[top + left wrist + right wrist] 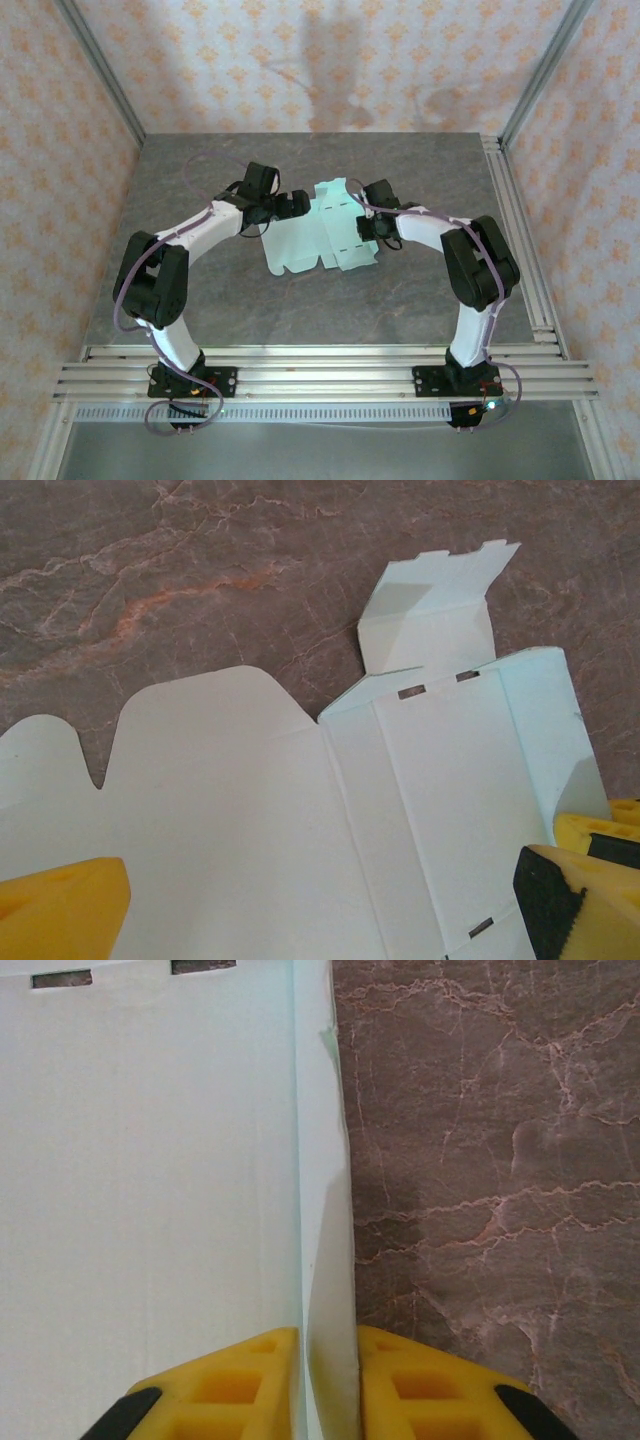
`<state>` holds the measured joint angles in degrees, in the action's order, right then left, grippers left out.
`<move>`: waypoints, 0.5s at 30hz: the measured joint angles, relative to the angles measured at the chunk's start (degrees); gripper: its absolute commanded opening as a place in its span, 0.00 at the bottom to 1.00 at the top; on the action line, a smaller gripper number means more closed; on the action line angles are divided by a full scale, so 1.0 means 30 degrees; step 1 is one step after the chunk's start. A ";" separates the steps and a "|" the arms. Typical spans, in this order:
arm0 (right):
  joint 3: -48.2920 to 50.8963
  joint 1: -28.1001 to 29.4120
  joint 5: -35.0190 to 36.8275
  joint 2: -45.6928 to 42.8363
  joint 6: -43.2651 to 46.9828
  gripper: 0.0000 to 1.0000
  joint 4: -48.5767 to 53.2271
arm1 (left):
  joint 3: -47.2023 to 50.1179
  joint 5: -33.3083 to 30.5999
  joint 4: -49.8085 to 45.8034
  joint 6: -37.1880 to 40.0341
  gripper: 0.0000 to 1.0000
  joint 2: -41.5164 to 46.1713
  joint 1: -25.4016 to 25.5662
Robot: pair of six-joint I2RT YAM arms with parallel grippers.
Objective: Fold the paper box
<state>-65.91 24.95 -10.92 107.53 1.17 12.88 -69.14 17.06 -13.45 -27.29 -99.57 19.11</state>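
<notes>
Broadly, the marbled grey surface (300, 310) carries one thing, and both arms lean in over it from the near edge. The left arm (190, 240) comes in from one side and the right arm (440, 235) from the other, their wrists nearly meeting over the card.

The box (320, 235) lies at the middle of the surface between the two wrists. It is mostly a flat mint-green cutout with rounded lobes toward the left arm. Its right side wall (325, 1160) stands up from the base along a crease. At the far end a flap (430, 610) with notched tabs is lifted and bent. Small slots (411, 692) sit along the fold next to it.

The left jaws are wide apart above the flat panel, holding nothing. The right jaws stand close together on either side of the raised wall, with the card between them. I cannot tell whether they pinch it or only flank it.

The card looks thin and very light, stiff only along its creases, and likely to spring back once let go. On this smooth surface it would probably slide unless one panel is pressed down. The best hold seems to be a panel edge close to a crease, pinched gently. The tabs and lobes would probably buckle or tear if gripped.
</notes>
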 measured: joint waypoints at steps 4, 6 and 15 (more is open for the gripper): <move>0.0000 0.0000 0.0007 0.0000 0.0000 0.23 0.0000 | 0.0000 0.0000 0.0000 0.0058 1.00 0.0000 0.0000; 0.0000 0.0000 0.0007 0.0000 0.0000 0.23 0.0000 | 0.0000 0.0000 0.0007 0.0073 1.00 0.0000 0.0000; 0.0000 0.0000 0.0007 0.0000 0.0066 0.25 -0.0007 | 0.0000 0.0007 0.0000 0.0117 1.00 0.0000 0.0000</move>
<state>-65.91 24.95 -10.90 107.53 1.37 12.86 -69.14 17.08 -13.45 -26.94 -99.57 19.11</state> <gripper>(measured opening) 0.249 0.998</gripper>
